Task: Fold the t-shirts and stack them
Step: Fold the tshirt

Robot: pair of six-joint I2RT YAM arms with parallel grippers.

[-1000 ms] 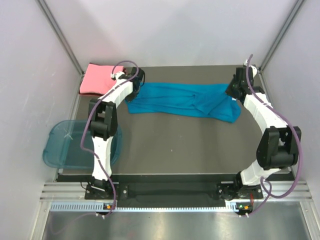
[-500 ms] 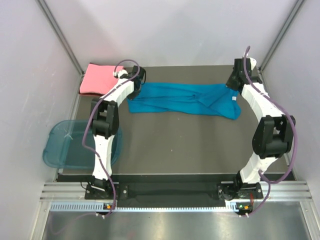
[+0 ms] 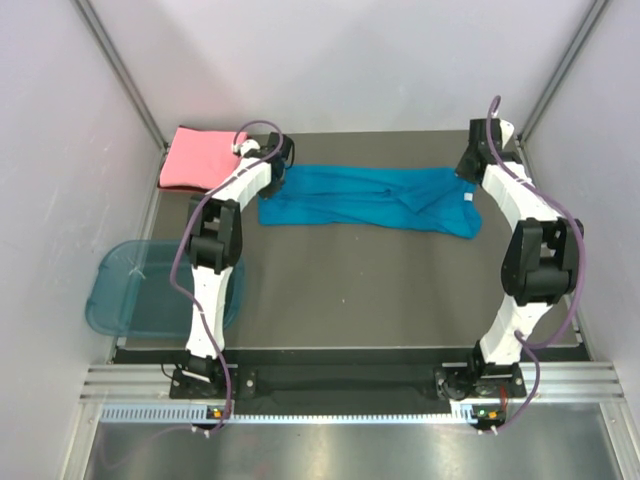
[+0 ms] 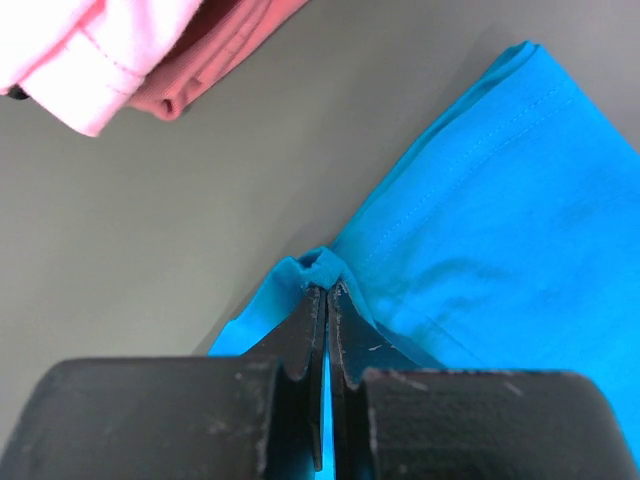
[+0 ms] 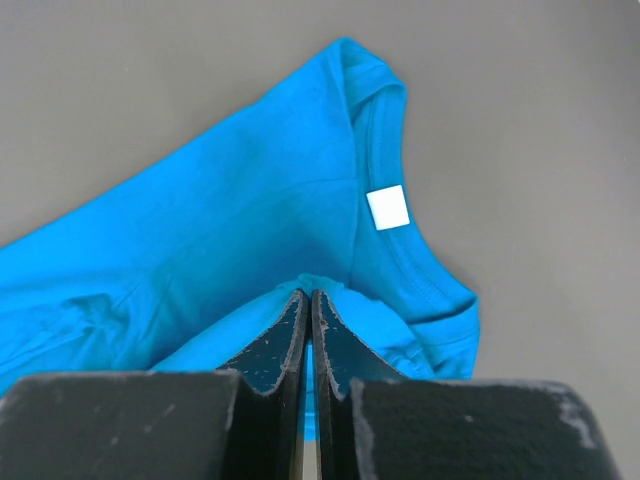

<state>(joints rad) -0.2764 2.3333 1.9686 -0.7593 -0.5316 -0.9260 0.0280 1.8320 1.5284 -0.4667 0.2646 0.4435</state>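
Right gripper draws back toward the far right corner; teal shirt stretches flatter along the table's far side. Left gripper and right both pinch its ends. Pink shirt lies far left, apparently folded. Teal looks ready to fold.

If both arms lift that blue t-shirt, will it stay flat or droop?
Probably droop: the blue t-shirt lies wrinkled and bunches softly in the left end effector. It looks thin, so likely light. Its middle would probably sag between the grips.
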